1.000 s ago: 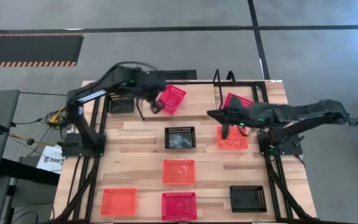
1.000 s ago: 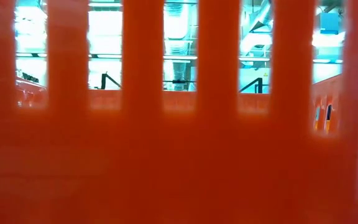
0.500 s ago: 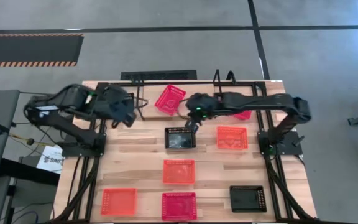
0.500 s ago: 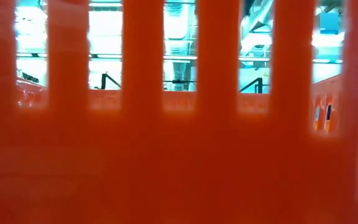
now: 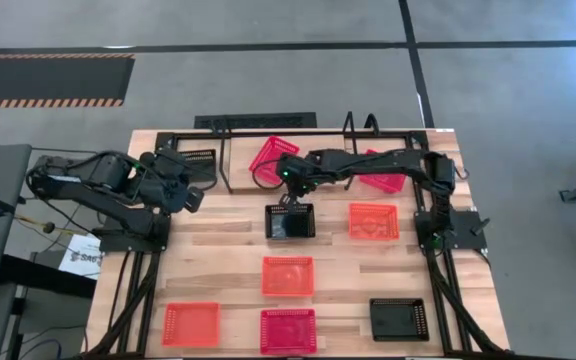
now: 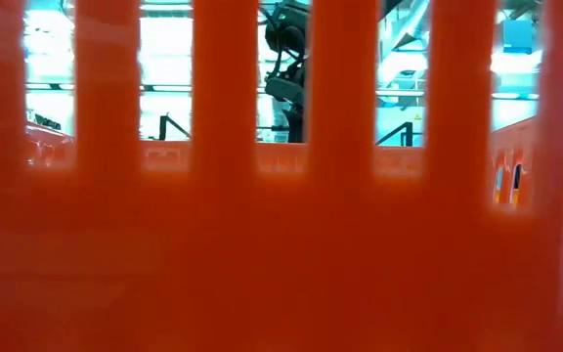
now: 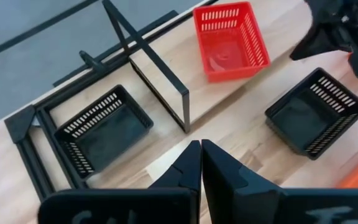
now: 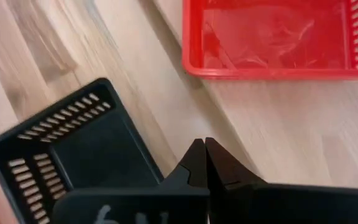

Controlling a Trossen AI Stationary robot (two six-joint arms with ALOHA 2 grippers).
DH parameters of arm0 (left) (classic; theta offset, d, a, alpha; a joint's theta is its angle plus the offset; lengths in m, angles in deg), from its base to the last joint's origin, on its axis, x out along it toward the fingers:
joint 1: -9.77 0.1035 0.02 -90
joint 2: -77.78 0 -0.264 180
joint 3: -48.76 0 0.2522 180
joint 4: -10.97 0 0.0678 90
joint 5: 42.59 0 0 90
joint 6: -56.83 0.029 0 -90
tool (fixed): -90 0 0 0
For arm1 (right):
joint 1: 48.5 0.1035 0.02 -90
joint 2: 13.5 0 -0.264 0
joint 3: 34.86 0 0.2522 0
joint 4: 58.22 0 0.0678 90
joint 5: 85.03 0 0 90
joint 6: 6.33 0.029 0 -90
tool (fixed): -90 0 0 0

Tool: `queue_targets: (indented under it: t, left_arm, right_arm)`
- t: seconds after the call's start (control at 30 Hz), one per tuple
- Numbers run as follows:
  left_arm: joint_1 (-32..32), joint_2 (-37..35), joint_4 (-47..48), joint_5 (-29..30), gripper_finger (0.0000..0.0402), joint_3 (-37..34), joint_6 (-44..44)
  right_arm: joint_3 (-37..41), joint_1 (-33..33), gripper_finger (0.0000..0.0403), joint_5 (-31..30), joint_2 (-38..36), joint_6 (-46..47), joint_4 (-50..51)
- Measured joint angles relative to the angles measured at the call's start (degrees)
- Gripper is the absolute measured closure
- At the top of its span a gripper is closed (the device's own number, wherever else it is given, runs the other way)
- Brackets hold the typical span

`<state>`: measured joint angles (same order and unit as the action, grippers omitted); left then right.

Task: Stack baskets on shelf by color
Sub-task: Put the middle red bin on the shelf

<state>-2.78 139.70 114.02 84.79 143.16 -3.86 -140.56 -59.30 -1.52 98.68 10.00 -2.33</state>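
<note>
Room: grey concrete floor with taped lines surrounds the wooden table (image 5: 228, 262); its far edge carries the shelf (image 5: 230, 168), a light board inside thin black rods.
Shelf contents: a black basket (image 5: 197, 161) sits in the far-left bay, a red basket (image 5: 271, 157) in the middle bay, and another red basket (image 5: 386, 178) in the right bay, partly under the right arm.
Loose baskets: a black basket (image 5: 290, 221) lies at the table's centre just in front of the shelf, an orange basket (image 5: 373, 221) beside it toward the right edge, another orange one (image 5: 287, 275) nearer, and an orange, a red and a black one along the near edge.
Right gripper: right gripper (image 5: 288, 185) hangs over the far rim of the centre black basket, fingers pressed together and holding nothing; its wrist view shows that basket (image 8: 73, 155) directly below and the red basket (image 8: 272, 37) just beyond.
Key relation: the centre black basket lies straight under the right gripper, long axis parallel to the shelf front; the right arm is clearly the nearer one.
Left gripper: left gripper (image 5: 194, 197) waits near the left edge, in front of the shelf's black basket, fingers together and empty.
Change: a second ago the left gripper was shut and empty beside the red basket on the shelf; now the arm has withdrawn, while the right gripper has swung in from the right-hand orange basket.
Low view: blocked by an orange basket wall (image 6: 281, 244).
</note>
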Motion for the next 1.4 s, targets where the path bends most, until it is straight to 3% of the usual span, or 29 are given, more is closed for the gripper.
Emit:
queue_targets:
  t: [0.33, 0.47, 0.8, 1.23, 1.4]
  left_arm:
    - [0.0, 0.0, -0.2, 0.1, 0.0401, 0.0, 1.0]
    - [0.0, 0.0, -0.2, 0.2, 0.0401, 0.0, 1.1]
    - [0.0, 0.1, -0.3, 0.5, 0.0401, 0.0, 1.1]
    - [0.0, 0.1, -0.3, 0.6, 0.0401, 0.0, 1.0]
    - [0.0, 0.1, -0.3, 0.6, 0.0401, 0.0, 1.0]
  right_arm:
    - [-5.7, -3.4, 0.0403, -1.3, 0.7, -4.4, 4.5]
    - [-7.3, -3.6, 0.0403, -8.0, 0.2, -4.3, 9.1]
    - [-7.4, -5.1, 0.0403, -9.2, 0.6, 4.3, 13.2]
    - [-7.4, -9.2, 0.0403, 8.3, 0.6, 7.8, 9.8]
    - [-7.4, -9.6, 0.0403, 9.9, 0.6, 7.8, 8.3]
